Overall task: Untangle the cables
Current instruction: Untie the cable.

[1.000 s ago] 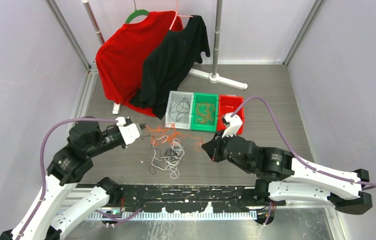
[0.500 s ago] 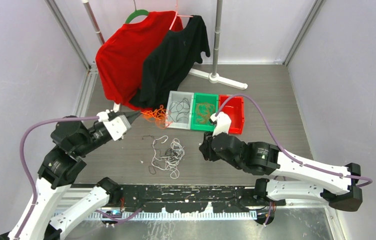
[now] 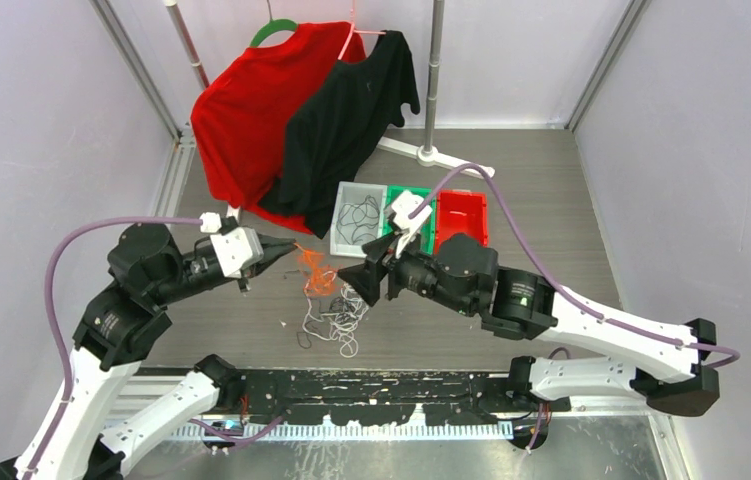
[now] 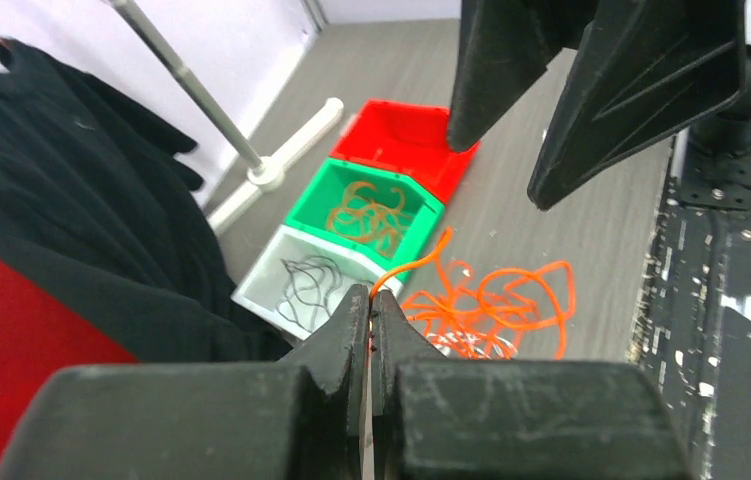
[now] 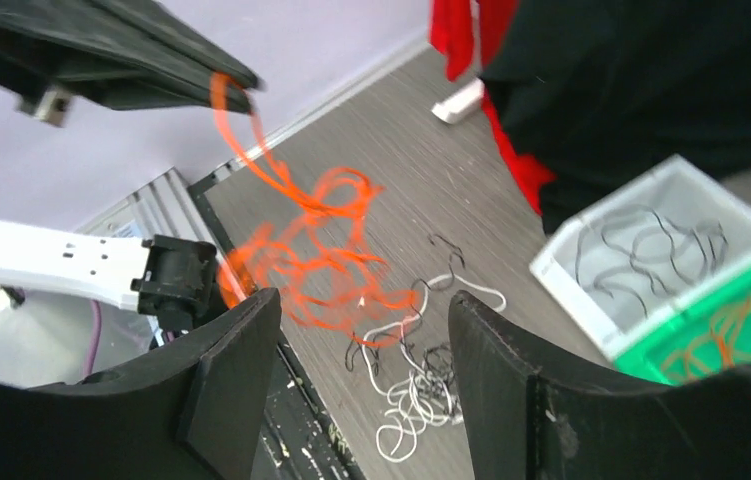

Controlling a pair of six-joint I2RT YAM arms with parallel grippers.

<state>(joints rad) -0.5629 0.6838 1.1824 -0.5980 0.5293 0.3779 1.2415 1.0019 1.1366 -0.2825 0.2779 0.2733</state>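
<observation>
My left gripper [image 3: 292, 247] is shut on one end of an orange cable [image 3: 316, 274], and the cable's loose coils dangle from it above the table. The left wrist view has that gripper [image 4: 369, 300] pinching the strand, the orange cable [image 4: 486, 310] hanging beyond. My right gripper [image 3: 364, 281] stands open just right of the hanging coils, with nothing between its fingers. Seen from the right wrist, the gripper [image 5: 363, 298] frames the blurred orange cable [image 5: 321, 250]. Below lies a tangle of white and black cables [image 3: 336, 318], also the tangle [image 5: 416, 390].
Three small bins sit side by side behind the cables: a grey bin [image 3: 342, 228] with black cords, a green bin [image 3: 391, 195] with brownish cords, a red bin [image 3: 461, 215]. A red shirt [image 3: 241, 110] and black shirt [image 3: 351, 110] hang on a rack [image 3: 435, 80] at the back.
My left gripper pulled the orange cable off the pile and now holds it hanging. My right gripper opened and moved left and up, close to the dangling coils.
</observation>
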